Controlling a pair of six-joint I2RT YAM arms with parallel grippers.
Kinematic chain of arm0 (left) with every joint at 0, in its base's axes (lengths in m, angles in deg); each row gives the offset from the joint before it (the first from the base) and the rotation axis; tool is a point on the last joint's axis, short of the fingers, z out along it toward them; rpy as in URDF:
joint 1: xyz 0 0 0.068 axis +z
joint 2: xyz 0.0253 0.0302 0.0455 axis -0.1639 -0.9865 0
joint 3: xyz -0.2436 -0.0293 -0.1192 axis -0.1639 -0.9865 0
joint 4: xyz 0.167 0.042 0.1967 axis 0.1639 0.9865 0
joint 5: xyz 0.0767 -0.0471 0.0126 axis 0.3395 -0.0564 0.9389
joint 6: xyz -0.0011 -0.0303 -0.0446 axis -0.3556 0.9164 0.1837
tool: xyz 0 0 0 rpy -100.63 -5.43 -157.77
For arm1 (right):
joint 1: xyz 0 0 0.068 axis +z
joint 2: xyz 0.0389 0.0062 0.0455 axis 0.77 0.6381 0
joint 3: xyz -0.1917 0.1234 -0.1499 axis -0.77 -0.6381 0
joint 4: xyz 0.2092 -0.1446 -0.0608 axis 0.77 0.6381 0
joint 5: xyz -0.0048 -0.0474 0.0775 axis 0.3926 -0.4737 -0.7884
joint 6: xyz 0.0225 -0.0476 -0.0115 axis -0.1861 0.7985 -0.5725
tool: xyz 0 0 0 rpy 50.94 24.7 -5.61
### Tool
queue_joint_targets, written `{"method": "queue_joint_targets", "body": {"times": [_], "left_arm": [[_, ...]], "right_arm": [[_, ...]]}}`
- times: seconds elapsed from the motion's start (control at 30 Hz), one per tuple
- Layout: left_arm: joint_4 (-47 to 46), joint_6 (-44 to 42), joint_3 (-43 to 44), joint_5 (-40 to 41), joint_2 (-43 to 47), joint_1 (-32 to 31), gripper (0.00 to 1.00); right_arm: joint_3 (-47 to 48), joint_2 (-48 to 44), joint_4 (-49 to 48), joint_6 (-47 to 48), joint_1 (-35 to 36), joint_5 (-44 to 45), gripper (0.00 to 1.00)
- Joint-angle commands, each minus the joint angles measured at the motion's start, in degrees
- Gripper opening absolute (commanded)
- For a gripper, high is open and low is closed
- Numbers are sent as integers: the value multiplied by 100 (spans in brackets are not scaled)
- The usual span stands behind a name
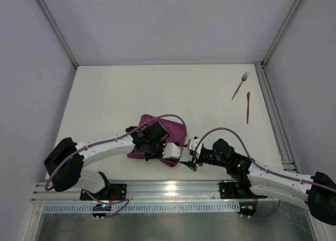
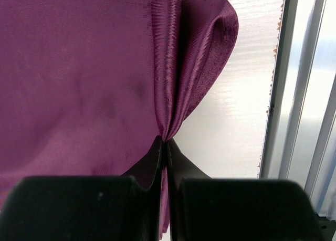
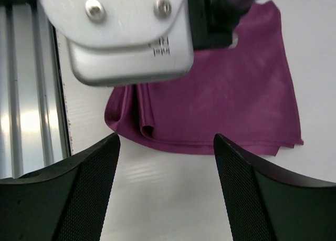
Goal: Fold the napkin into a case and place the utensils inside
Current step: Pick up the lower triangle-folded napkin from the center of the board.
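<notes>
Plum-purple napkin (image 1: 170, 126) lying in loose folds on the white table (image 1: 131, 94), close to the near edge and just beyond the metal rail (image 1: 173, 188) that carries the two arm bases. The left gripper (image 1: 167, 156) reaches over the cloth from the left; in the left wrist view its jaws (image 2: 164, 146) are pressed together on a narrow pleat of the napkin (image 2: 79, 83), which rises from the pinch as a ridged vertical fold with a rounded flap curling to one side. Beside that flap are bare table (image 2: 236, 120) and the rail (image 2: 304, 120). The right gripper (image 1: 190, 158) sits just beside the napkin's right-hand corner, pointing towards it. In the right wrist view its two dark fingers (image 3: 79, 199) stand wide apart around an empty gap (image 3: 165, 146), holding nothing and not touching the cloth. The napkin (image 3: 226, 104) lies beyond them with stacked edges along its near side and a small rolled loop towards the left. The silver housing (image 3: 126, 36) of the left gripper fills the top of that view. The copper-brown fork (image 1: 240, 85), pale tines towards the far edge, and the matching knife (image 1: 248, 107) lie near each other without touching, at the far right of the table and well apart from the napkin.
</notes>
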Motion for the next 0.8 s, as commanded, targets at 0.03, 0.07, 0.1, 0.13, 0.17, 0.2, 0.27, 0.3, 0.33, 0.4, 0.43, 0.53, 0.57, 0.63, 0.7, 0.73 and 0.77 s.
{"method": "queue_joint_targets", "body": {"times": [0.03, 0.07, 0.1, 0.13, 0.17, 0.2, 0.27, 0.3, 0.33, 0.4, 0.43, 0.53, 0.57, 0.63, 0.7, 0.73, 0.77], "left_arm": [[126, 24, 93, -322, 90, 84, 0], [126, 42, 84, -348, 116, 154, 0], [118, 59, 84, -357, 125, 189, 0], [117, 60, 76, -358, 134, 207, 0], [117, 60, 84, -358, 143, 242, 0], [126, 60, 84, -358, 134, 251, 0], [135, 86, 137, -392, 90, 251, 0], [144, 103, 163, -410, 81, 251, 0], [161, 130, 190, -445, 55, 251, 0], [196, 139, 260, -463, 3, 251, 0], [205, 165, 278, -472, -7, 251, 0], [214, 165, 322, -481, -59, 251, 0], [223, 174, 322, -481, -77, 251, 0], [232, 191, 348, -498, -86, 251, 0], [232, 200, 348, -507, -95, 251, 0], [232, 209, 348, -516, -95, 251, 0], [240, 218, 348, -533, -112, 251, 0]], "right_arm": [[-501, 583, -1598, -29, 157, 638, 77], [-678, 531, -2262, -135, 166, 665, 77], [-836, 452, -2495, -292, 166, 665, 77], [-925, 355, -2532, -337, 166, 630, 78], [-900, 372, -2315, -347, 175, 560, 78], [-874, 424, -2226, -347, 183, 542, 78], [-882, 705, -2408, -321, 253, 499, 78], [-891, 845, -2575, -338, 271, 463, 78], [-882, 986, -2733, -373, 280, 393, 78], [-856, 1478, -3225, -443, 298, 261, 78], [-847, 1653, -3384, -461, 315, 226, 78], [-786, 2313, -4112, -619, 377, -11, 78], [-794, 2593, -4254, -741, 403, -55, 79], [-820, 2814, -4640, -838, 508, -47, 79], [-803, 3096, -4826, -865, 596, 6, 79], [-759, 3184, -4949, -848, 614, -3, 79], [-724, 3271, -4993, -865, 614, -3, 79]]}}
